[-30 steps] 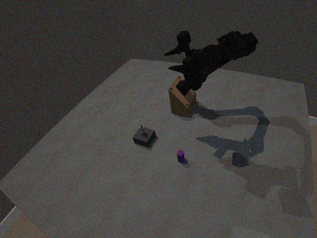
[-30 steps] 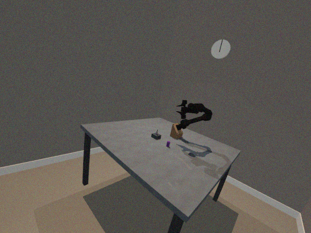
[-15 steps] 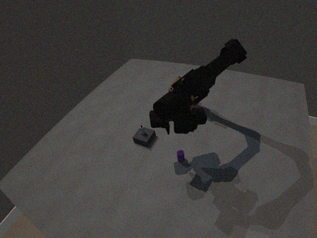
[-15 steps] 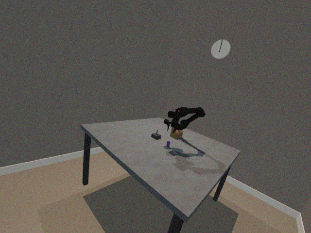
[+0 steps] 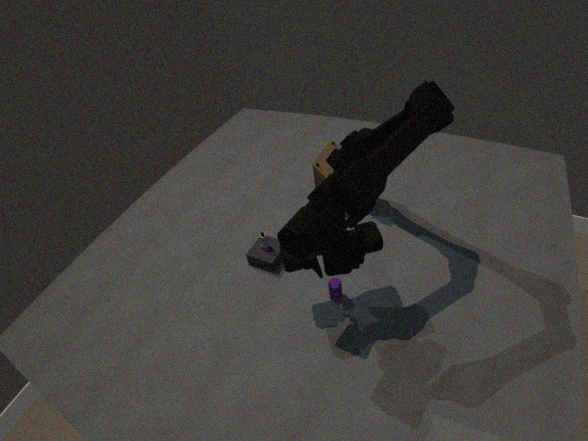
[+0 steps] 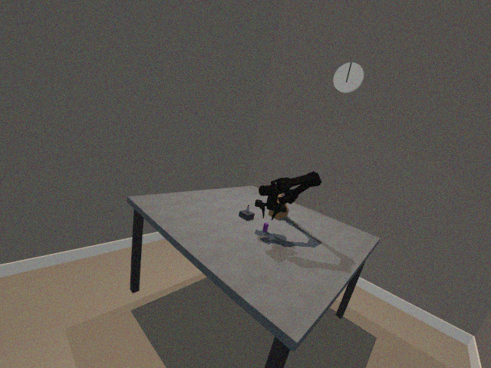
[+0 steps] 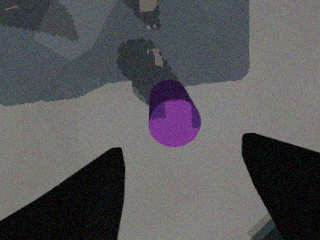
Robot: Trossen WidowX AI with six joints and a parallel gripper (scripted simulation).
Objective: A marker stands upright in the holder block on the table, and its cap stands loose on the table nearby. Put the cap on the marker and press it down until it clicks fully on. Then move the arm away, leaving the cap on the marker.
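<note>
The purple cap (image 5: 334, 288) (image 6: 265, 227) (image 7: 175, 122) stands upright and loose on the table. The dark holder block (image 5: 261, 258) (image 6: 246, 215) sits to its left in the top and exterior views, with the thin marker (image 6: 248, 208) upright in it, uncapped. A corner of the block (image 7: 267, 233) shows at the lower right of the wrist view, partly behind a finger. My gripper (image 6: 268, 218) (image 7: 183, 151) is part-way open and empty, pointing down above the cap. In the wrist view the cap appears between and slightly beyond the fingertips, with gaps on both sides.
The tan arm base (image 5: 322, 166) (image 6: 278, 212) stands behind the gripper. The arm's shadows fall across the grey table (image 5: 189, 303) (image 6: 190, 225) around and to the right of the cap. A round clock (image 6: 348, 77) hangs on the wall.
</note>
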